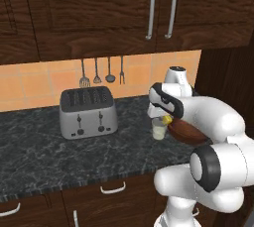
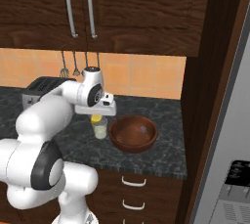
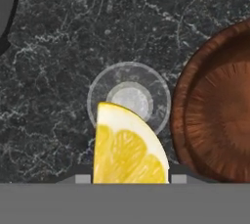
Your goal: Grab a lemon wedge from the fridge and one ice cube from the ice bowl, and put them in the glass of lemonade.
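Observation:
My gripper (image 3: 127, 178) is shut on the lemon wedge (image 3: 128, 147), a bright yellow slice held between its fingertips. It hangs right above the glass of lemonade (image 3: 129, 100), which stands upright on the dark counter. From the sides, the lemon wedge (image 1: 168, 120) (image 2: 96, 119) sits just over the rim of the glass (image 1: 158, 131) (image 2: 100, 130). The ice bowl (image 2: 133, 134) (image 1: 186, 132) (image 3: 219, 120), wide and reddish-brown, stands close to the right of the glass. I cannot make out an ice cube in it. The fridge (image 2: 234, 120) stands at the far right, its door shut.
A silver toaster (image 1: 88, 112) stands on the counter (image 1: 39, 146) to the left of the glass. Utensils (image 1: 101, 72) hang on the tiled wall behind. Dark wood cabinets (image 1: 99, 13) run overhead, and a tall wood panel (image 2: 202, 96) separates counter and fridge.

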